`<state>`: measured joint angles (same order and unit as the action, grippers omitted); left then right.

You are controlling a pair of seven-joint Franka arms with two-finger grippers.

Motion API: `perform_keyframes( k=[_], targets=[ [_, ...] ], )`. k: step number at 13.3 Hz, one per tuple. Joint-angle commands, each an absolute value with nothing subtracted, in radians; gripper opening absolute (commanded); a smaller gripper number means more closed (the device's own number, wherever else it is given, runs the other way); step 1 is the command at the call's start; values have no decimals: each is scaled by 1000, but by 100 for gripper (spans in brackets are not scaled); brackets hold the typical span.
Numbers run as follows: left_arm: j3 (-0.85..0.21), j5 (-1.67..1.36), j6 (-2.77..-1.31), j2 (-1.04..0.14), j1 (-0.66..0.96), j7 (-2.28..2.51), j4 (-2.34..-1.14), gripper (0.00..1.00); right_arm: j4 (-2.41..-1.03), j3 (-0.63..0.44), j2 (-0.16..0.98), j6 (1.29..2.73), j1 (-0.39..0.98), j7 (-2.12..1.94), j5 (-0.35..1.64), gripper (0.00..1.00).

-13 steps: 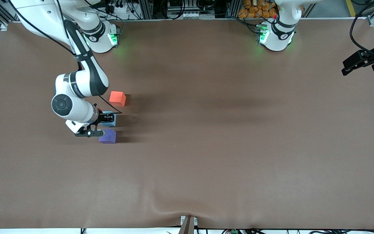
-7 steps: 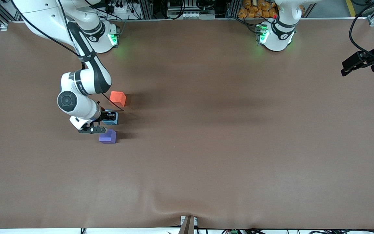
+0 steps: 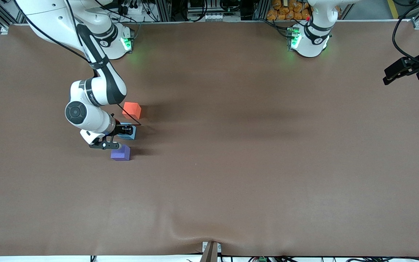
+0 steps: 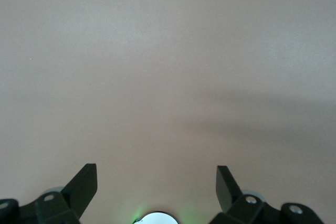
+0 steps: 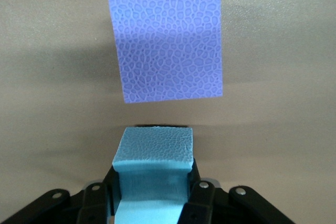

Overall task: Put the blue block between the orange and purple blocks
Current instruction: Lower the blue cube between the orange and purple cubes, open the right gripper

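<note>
item: blue block (image 5: 152,169), clamped in your right gripper (image 3: 125,130), fingers shut on its side faces; it sits low in the gap between the other two cubes.
neighbours: orange block (image 3: 132,110) farther from the front camera, purple block (image 3: 120,153) nearer, just beside the blue face but apart.
bearing: the row runs orange, blue, purple; the blue cube looks about midway.
spare: left gripper (image 4: 156,184), fingers wide, holding nothing, waiting at the left arm's end of the table (image 3: 267,163).

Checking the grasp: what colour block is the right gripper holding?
Light blue block, clearest in right wrist view.
</note>
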<state>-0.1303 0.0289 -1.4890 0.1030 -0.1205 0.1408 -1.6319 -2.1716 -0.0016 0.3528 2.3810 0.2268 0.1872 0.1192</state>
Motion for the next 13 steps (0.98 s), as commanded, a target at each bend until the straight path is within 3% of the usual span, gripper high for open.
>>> perform_keyframes(
  k=[1,6,7,8,9,11,13],
  targets=[
    [-133,26,-1476,107,-126,138,-1631,100,-2200,5,341,2411,222,187,133,0],
    [-141,26,-1473,110,-123,144,-1631,100,-2218,3,359,2445,207,192,135,0],
    [-143,26,-1473,110,-120,144,-1629,100,-2217,5,365,2441,204,205,135,19],
    [-146,26,-1473,112,-120,144,-1629,100,-2215,5,367,2439,199,218,135,70],
    [-158,26,-1473,115,-123,144,-1629,100,-2211,5,368,2436,202,244,135,100],
    [-160,26,-1470,117,-123,143,-1629,100,-2182,6,354,2418,212,293,135,100],
    [-158,26,-1468,117,-124,141,-1629,100,-2014,8,341,2192,210,301,135,100]
  ],
)
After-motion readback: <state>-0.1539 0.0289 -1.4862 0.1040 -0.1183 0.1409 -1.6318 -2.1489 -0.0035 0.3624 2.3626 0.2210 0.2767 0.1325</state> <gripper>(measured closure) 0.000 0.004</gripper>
